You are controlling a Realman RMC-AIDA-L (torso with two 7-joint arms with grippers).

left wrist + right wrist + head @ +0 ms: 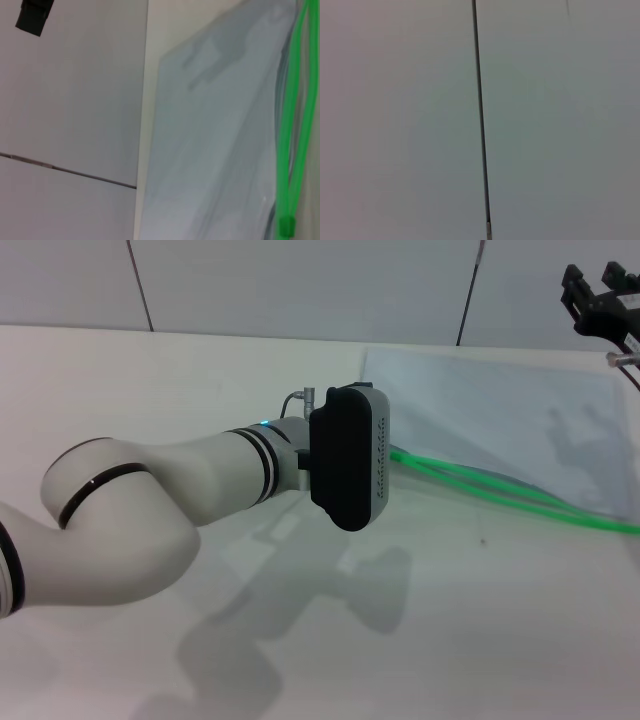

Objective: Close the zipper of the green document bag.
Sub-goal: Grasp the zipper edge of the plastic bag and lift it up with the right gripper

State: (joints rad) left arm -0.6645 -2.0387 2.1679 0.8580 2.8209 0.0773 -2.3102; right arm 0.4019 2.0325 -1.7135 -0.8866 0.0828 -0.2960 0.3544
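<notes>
On the white table (200, 380) lies the flat, see-through green document bag (480, 410), its bright green zipper (500, 495) apart along the near edge. Left claw (350, 455) sits at the zipper's end; its fingers are hidden. Right claw (600, 295) hangs high, far off.

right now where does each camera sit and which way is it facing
Head view: on the head, looking forward and down at the table; the left arm's wrist covers its hand, which reaches to the green document bag; the right hand is raised at the far right.
Left wrist view: on the left wrist, facing along the bag and its open zipper; no own fingers show.
Right wrist view: faces a plain panelled wall.
Head and left wrist views share bag and zipper.
</notes>
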